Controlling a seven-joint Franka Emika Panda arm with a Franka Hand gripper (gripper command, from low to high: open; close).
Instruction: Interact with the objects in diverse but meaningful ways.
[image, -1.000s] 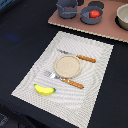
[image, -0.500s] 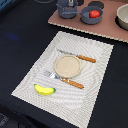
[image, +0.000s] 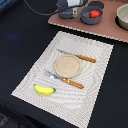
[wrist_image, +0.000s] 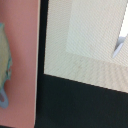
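table: dark surface (image: 20, 40), carries everything; nothing on it differs across the last second.
board: pinkish-brown board (image: 107, 27) along the far edge, on the exterior view's right.
placemat: striped cream placemat (image: 95, 90) in the middle, lying flat, same place as a second ago.
plate: round tan plate (image: 68, 65) at the mat's centre, bare.
pan: grey pot or pan (image: 92, 15) on the board, with the red tomato (image: 94, 13) inside it.
second pot: another grey vessel (image: 66, 11) just beside it toward the exterior view's left; contents not readable.
bowl: pale bowl (image: 123, 16) at the board's right edge, partly cut off.
knife: orange-handled knife (image: 79, 56) on the far side of the plate, close beside it.
fork: orange-handled fork (image: 65, 80) on the near side of the plate, just beside it.
banana: yellow banana (image: 44, 89) on the mat's near corner, apart from the fork.
claw: at the top edge of the exterior view; can't tell whether it is open or closed. Wrist view shows mat, dark table, board edge, part of a greenish vessel and blur.
change: my arm moved, objects static over the last second.
meaning: my read is no item is engaged yet; any of them is a free pick.
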